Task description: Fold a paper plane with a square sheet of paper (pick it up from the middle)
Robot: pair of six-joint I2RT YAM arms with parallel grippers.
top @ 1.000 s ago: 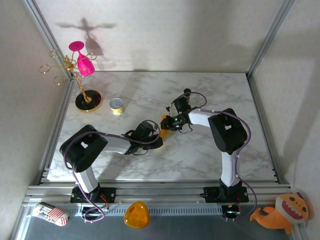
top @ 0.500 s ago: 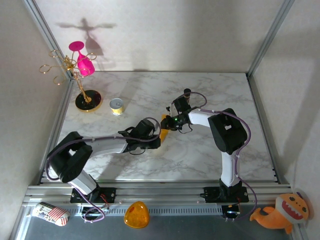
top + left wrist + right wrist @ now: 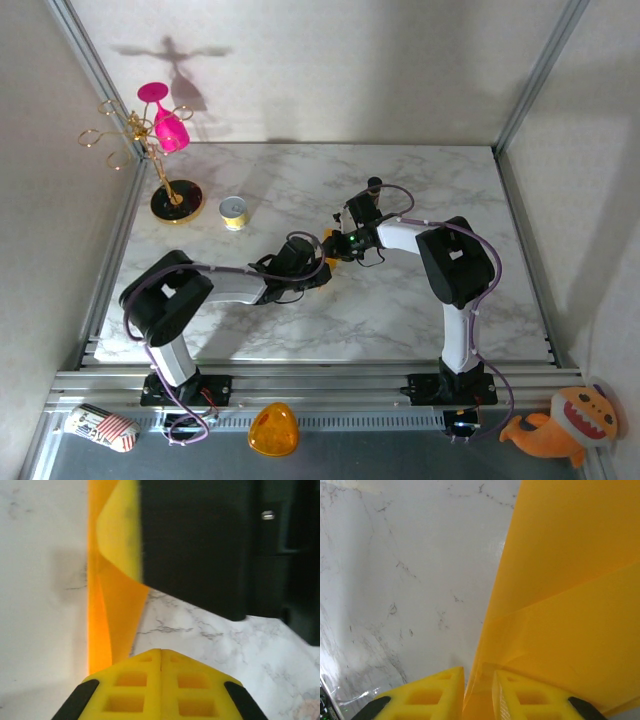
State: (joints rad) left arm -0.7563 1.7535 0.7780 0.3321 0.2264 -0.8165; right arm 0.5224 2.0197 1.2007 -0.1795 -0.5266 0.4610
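The orange-yellow sheet of paper is folded into layers and stands on edge above the marble table. My right gripper is partly open around its lower edge, the paper not pinched between the yellow pads. In the top view a small piece of the paper shows between the two grippers at the table's middle. My left gripper is shut with nothing between its pads, just right of the paper's upright strip. The right gripper's black body is close ahead of it. The paper's whole outline is hidden, so I cannot tell whether it forms a paper plane.
A small yellow round tin sits at the back left. A gold rack holding a pink glass stands beside it. Off the table's front edge lie an orange dome, a plush toy and a striped item.
The left arm's elbow swung out to the left and came back. The left gripper has moved slightly up and toward the back, closer to the right gripper. The right arm has held still at the paper.
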